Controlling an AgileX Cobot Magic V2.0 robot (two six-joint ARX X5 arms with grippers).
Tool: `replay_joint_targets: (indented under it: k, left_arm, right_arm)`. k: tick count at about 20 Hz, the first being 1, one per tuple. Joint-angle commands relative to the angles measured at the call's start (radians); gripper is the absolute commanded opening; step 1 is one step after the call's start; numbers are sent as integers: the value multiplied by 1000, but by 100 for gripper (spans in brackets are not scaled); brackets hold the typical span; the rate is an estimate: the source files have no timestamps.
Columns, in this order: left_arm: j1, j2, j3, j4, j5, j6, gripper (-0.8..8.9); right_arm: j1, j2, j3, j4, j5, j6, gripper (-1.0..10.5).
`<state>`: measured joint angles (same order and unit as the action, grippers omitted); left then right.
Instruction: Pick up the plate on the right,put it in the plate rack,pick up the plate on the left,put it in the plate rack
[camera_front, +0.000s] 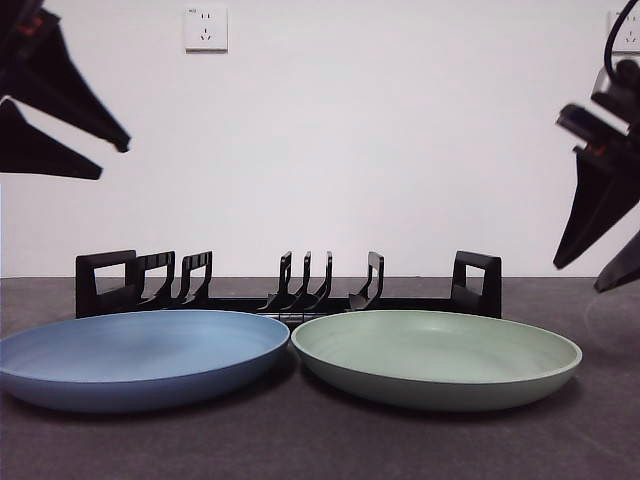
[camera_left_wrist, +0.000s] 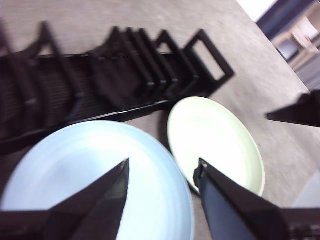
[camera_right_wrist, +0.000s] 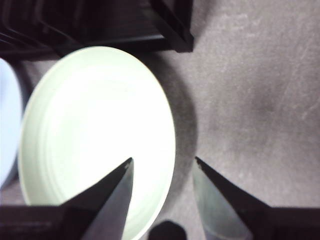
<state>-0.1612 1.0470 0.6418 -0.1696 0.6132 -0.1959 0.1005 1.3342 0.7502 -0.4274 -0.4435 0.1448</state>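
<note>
Both plates flat on the table, nothing racked, both grippers empty.

Round pale-green shallow plate (camera_front: 436, 357) lies on the right, just before the long low black pronged plastic plate rack (camera_front: 288, 290), beside the round blue shallow plate (camera_front: 140, 355). Right gripper (camera_right_wrist: 162, 167) hangs above the green rim, jaws apart; left gripper (camera_left_wrist: 161, 172) gapes over the blue one. Risk: low flat rim gives little bite, so a shallow pinch may slip or shove the green plate into its neighbour.

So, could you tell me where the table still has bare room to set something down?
Bare table lies beside the green plate, on its side away from the blue plate, and in a strip in front of both. It is crowded where the plates nearly meet and just behind them, against the plate rack.
</note>
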Motion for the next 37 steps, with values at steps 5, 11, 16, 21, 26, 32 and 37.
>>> replay_joint_targets:
  k: [5,11,16,21,26,32,37]
  left_arm:
    - [-134,0,85,-9,-126,11,230]
    - [-196,0,105,-27,-188,27,229]
    - [-227,0,105,-52,-197,69,229]
    - [-277,0,105,-70,-199,162,229]
    - [-375,0,105,-105,-252,325,229]
    - [-567,0,105,-132,-429,517,229]
    - [-731,0,105,-136,-618,669,229]
  right_arm:
    - [50,146,2,58,1,-14,188]
    - [58,238,2,69,4,-11,52]
    - [58,238,2,68,9,18,-17]
    - [58,195,3,48,59,49,-17]
    - [59,102,3,27,53,85,-17]
    - [76,19,29,-4,48,117,-17]
    - [131,19,102,-121,48,116,-17]
